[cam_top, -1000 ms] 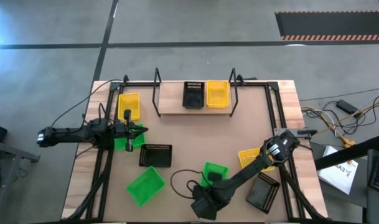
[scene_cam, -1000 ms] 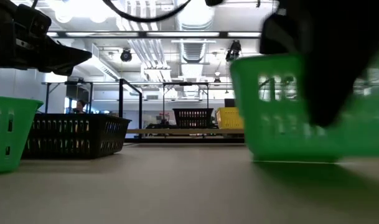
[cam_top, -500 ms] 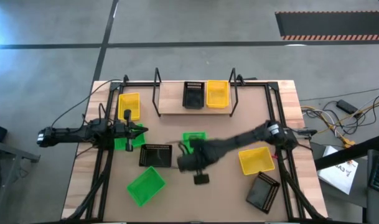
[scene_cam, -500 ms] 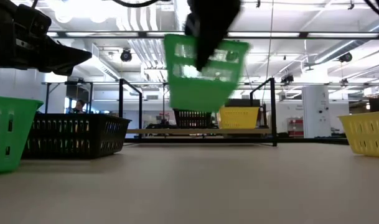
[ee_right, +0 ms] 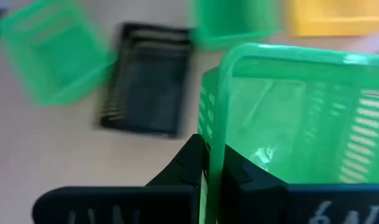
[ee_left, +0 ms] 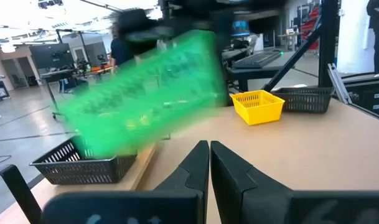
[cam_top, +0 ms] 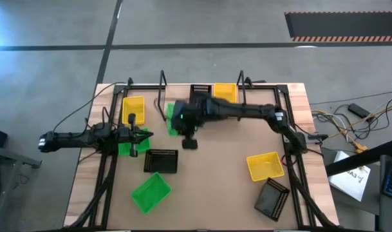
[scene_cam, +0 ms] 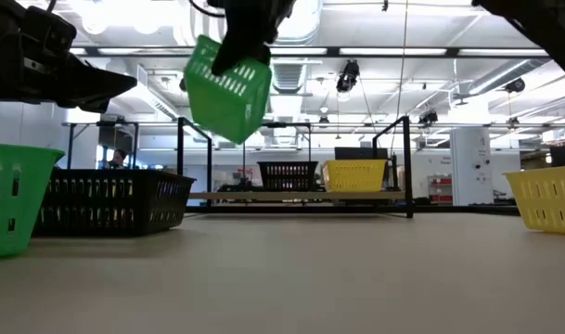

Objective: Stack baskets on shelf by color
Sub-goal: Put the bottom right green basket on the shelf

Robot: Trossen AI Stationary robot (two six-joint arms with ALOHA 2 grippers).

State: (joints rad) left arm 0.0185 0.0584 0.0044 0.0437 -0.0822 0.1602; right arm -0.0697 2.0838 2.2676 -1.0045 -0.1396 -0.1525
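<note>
I see my right gripper (cam_top: 183,118) clamped on a tilted green basket's (cam_top: 174,118) rim, airborne beside the shelf's (cam_top: 176,109) left end, bare tabletop (cam_top: 215,148) below.

Carried green basket (ee_left: 149,93) motion-blurred; shelf (cam_top: 183,109) partly hidden.

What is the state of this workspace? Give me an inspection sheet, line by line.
Surface: wooden tabletop, bare between the baskets.
Shelf: holds a black basket and a yellow basket.
Carried green basket: airborne, tilted, near the shelf's left end.
Loose baskets: front green, left green, left yellow, right yellow, centre black, right black.
Clutter: nothing seen.
Grippers: right gripper jaws clamp the carried basket's rim; left gripper jaws shut, empty, at the table's left.
Cables: floor cables, right of the table.
Surroundings: grey floor.
</note>
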